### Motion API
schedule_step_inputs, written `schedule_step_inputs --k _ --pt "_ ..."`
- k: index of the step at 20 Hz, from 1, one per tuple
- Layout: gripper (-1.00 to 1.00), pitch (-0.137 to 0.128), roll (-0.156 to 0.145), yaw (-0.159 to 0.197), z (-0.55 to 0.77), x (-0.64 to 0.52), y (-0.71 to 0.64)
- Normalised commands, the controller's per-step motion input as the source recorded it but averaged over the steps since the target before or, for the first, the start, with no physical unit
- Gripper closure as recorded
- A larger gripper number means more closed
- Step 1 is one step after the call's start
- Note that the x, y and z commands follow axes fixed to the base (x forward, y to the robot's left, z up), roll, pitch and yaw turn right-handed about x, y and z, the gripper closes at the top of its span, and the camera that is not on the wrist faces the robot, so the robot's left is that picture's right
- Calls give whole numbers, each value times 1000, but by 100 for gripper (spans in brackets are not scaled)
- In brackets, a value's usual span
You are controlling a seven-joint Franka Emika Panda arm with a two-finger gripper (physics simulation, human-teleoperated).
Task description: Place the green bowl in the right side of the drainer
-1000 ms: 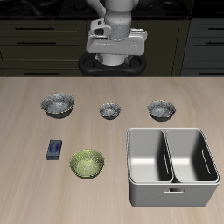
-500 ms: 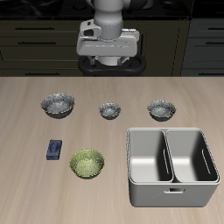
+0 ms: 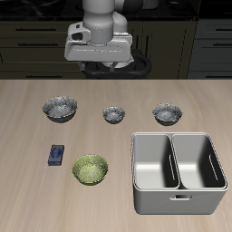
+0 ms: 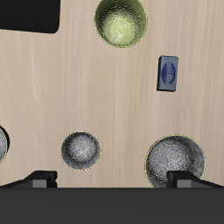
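The green bowl (image 3: pixel 90 169) sits upright near the table's front edge, yellow-green with a mottled inside; it also shows in the wrist view (image 4: pixel 121 22). The drainer (image 3: pixel 136 172), a grey two-compartment metal tub, stands beside it near the front edge, both compartments empty. My gripper (image 3: pixel 98 56) hangs high above the table's back edge, far from the bowl. In the wrist view the gripper (image 4: pixel 114 181) is open and empty, with its fingertips (image 4: pixel 42 179) wide apart.
Three grey metallic bowls (image 3: pixel 60 110) (image 3: pixel 113 114) (image 3: pixel 167 112) stand in a row across the table's middle. A small blue block (image 3: pixel 57 155) lies beside the green bowl, also in the wrist view (image 4: pixel 169 73). A dark rounded shape (image 4: pixel 26 16) is at the wrist view's edge.
The gripper has moved sideways along the table's back, toward the side where the green bowl is, and come down slightly. Nothing on the table has moved.
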Motion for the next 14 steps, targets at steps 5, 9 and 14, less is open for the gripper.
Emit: schedule_step_inputs --k 5,9,14 --pt "-100 28 -4 15 77 375 -334" --pt "-100 8 95 87 -6 248 -56" --pt "-100 -27 -59 -32 157 351 -361"
